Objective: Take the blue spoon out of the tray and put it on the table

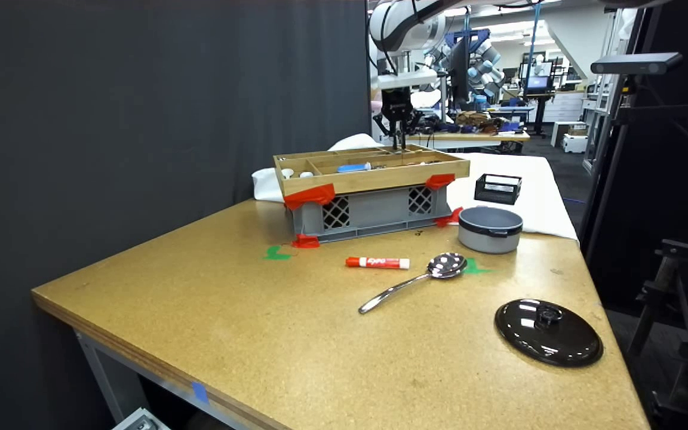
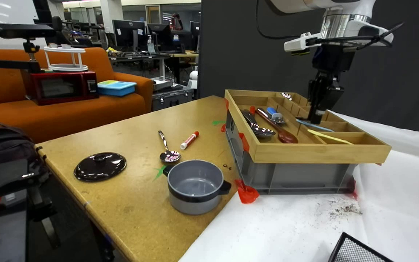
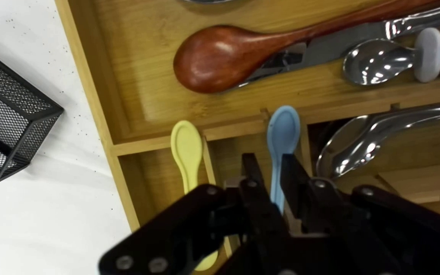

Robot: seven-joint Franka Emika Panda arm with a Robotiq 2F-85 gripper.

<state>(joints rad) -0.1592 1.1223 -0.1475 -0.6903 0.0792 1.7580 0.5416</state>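
Note:
The tray (image 1: 377, 210) is a grey crate with a tan wooden divided top (image 2: 315, 155), standing at the far part of the table (image 1: 230, 322). The light blue spoon (image 3: 283, 133) lies in a narrow compartment, one end resting over a divider; it also shows in an exterior view (image 2: 322, 127). My gripper (image 3: 269, 158) points down over it with its fingers apart. The spoon's shaft passes between the fingers, closer to the right one in the wrist view; its lower part is hidden by the gripper. The gripper (image 1: 399, 146) is low over the tray in both exterior views.
A yellow spoon (image 3: 187, 152) lies left of the blue one, a metal utensil (image 3: 351, 145) right. A brown wooden spoon (image 3: 220, 59) and blue-handled metal spoon (image 3: 378, 61) share the large compartment. A grey pot (image 2: 195, 189), lid (image 1: 550, 332), ladle (image 1: 447, 266) and marker (image 1: 380, 263) are on the table.

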